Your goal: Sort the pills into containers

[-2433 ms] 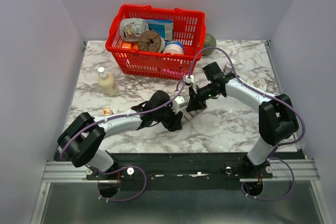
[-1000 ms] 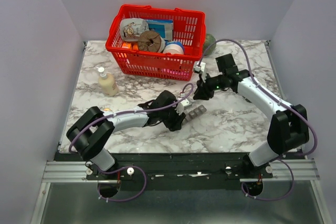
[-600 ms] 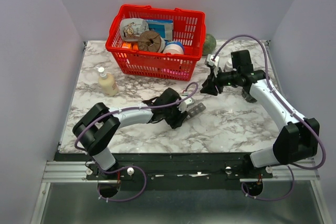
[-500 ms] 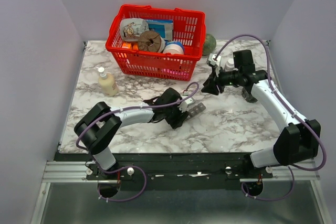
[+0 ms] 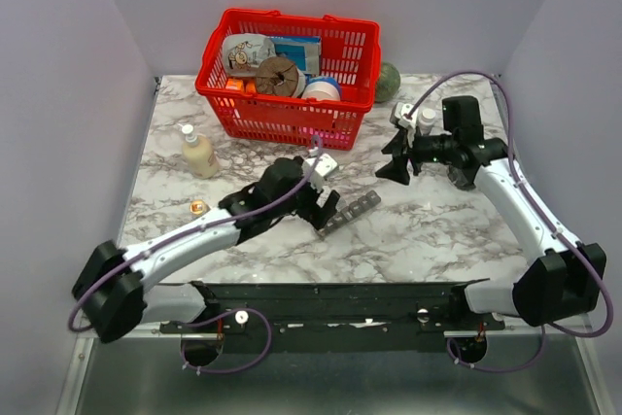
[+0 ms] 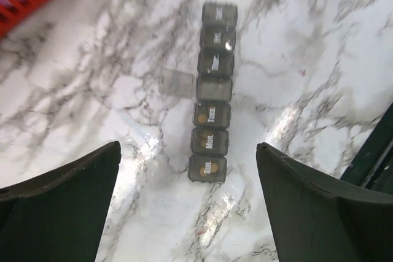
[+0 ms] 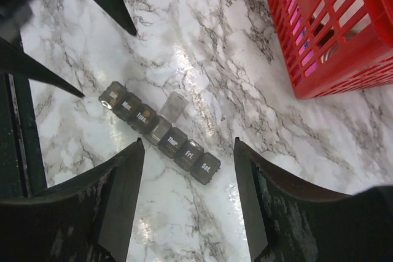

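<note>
The containers [image 5: 352, 211] are a dark grey strip of day-labelled compartments lying flat on the marble. In the left wrist view the containers [image 6: 212, 90] run away from me, with the fourth lid [image 6: 176, 83] flipped open to the side. Brownish pills [image 6: 202, 170] show through the Sun., Mon. and Tues. lids. My left gripper [image 5: 326, 209] [image 6: 188, 151] hangs wide open well above the strip's near end, holding nothing. My right gripper [image 5: 394, 164] [image 7: 188, 142] is raised to the right of the containers [image 7: 159, 130], open and empty.
A red mesh basket [image 5: 287, 75] full of groceries stands at the back. A cream bottle [image 5: 198, 153] and a small orange item [image 5: 197, 207] sit at the left. A green round object [image 5: 389, 80] and a white bottle [image 5: 425, 121] are near the right arm.
The left gripper opened wide and drew back from the strip. The right arm swung away to the right and back, its jaws opening wider.
</note>
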